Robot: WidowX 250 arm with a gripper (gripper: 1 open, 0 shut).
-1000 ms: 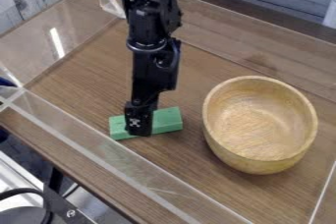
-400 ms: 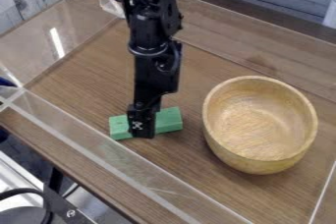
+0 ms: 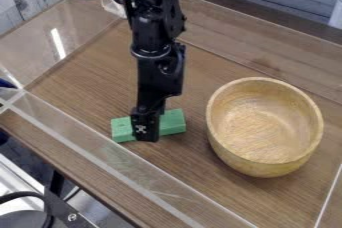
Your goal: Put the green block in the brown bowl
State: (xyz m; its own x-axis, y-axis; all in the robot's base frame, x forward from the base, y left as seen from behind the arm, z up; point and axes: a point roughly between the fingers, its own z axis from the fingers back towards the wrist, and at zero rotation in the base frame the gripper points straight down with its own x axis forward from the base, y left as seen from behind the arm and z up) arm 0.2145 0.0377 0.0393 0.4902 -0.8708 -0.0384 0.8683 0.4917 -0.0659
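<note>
So the small flat green rectangular block [image 3: 148, 125] is lying flat on the wood-grain surface [image 3: 94, 72], toward the near edge and a bit left of the middle. It looks like a plain matte solid bar, so my guess is light and totally rigid, nothing to crush or spill, and matte usually means not too slippery. It's low though, so there isn't much height to bite on; I'd pinch it across the short width, around the middle of its length, so it doesn't swing or tip when lifted. The black end effector [image 3: 147, 129] is pointing straight down right over the block's middle with its jaws spread wide, apparently straddling it. I can't tell whether the fingertips are touching the sides yet, and nothing is clamped. Just to the right, with a small gap of bare surface between, sits the round light-brown wooden bowl [image 3: 266, 125], thick-walled and empty, closer to the right edge. It's wide and fairly deep, so dropping the bar in should be forgiving. A clear barrier [image 3: 80, 147] runs along the near edge.
</note>
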